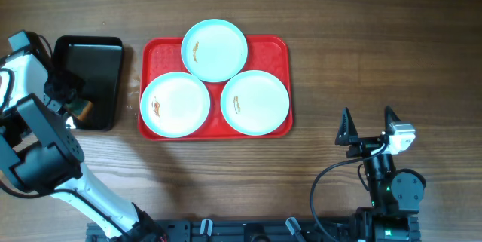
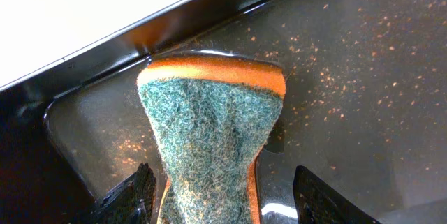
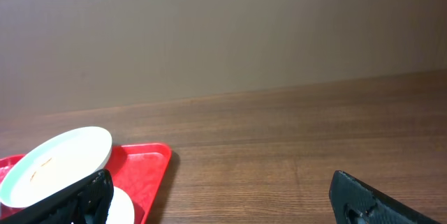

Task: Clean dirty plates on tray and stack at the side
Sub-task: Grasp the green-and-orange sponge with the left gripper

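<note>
White to pale-blue, the three dirty plates (image 1: 215, 50) lie on the red tray (image 1: 280, 46) near the middle of the wooden table (image 1: 361, 23), one at the back and two in front, packed close together. Each carries a small brown-orange smear, so none looks wiped, and nothing is stacked at the side.

Left of the tray, apart from the plates, sits a black tray (image 1: 89, 42) holding a green-and-orange sponge (image 2: 209, 126). The left gripper (image 2: 223, 182) straddles that sponge with its jaws partly open. A gap shows on at least one side, so it has no firm hold.

The right gripper (image 1: 367, 125) stands wide open and empty at the table's front right.

Fetching the sponge looks like the step in hand. Next, the jaws need to close squarely on it, lift it clear and carry it to a smeared plate.
</note>
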### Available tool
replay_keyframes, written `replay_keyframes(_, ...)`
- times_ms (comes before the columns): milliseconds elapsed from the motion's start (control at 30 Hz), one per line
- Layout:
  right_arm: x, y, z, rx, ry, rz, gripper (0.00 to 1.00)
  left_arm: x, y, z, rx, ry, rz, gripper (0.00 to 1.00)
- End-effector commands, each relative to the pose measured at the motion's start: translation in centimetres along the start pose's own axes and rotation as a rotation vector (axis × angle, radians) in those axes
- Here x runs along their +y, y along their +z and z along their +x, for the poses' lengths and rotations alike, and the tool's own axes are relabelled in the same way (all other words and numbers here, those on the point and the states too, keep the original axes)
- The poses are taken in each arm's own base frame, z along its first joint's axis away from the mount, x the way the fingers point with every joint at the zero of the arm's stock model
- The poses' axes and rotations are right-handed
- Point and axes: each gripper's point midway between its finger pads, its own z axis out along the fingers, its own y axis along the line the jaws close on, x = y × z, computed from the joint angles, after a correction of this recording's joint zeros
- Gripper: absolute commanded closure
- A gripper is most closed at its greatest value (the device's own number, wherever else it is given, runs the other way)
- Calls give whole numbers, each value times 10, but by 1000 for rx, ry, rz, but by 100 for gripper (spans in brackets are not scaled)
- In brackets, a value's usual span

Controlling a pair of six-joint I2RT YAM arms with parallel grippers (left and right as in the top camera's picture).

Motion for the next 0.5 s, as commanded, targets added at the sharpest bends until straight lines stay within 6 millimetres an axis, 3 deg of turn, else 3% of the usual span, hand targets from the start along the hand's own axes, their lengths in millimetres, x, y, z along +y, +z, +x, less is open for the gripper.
replay_keyframes(0, -1, 0, 0, -2, -14, 7, 0, 5, 7, 5, 7, -3, -5, 38)
replay_keyframes(133, -1, 0, 0, -3, -14, 7, 0, 6, 11, 5, 3, -8, -3, 35)
replay_keyframes(200, -1, 0, 0, -3, -14, 7, 0, 7, 11, 3, 2, -12, -3, 39)
replay_keyframes(233, -1, 0, 0, -3, -14, 7, 0, 10, 11, 2, -5, -14, -14, 56)
replay_keyframes(267, -1, 0, 0, -3, -14, 7, 0, 13, 11, 0, -15, -14, -31, 62)
replay_keyframes(333, -1, 0, 0, -3, -14, 7, 0, 21, 9, -4, -40, -14, -74, 65)
replay_keyframes(433, -1, 0, 0, -3, -14, 7, 0, 23, 0, -7, -61, -20, -78, 96)
replay_keyframes(467, -1, 0, 0, -2, -14, 7, 0, 22, -4, -8, -70, -21, -72, 96)
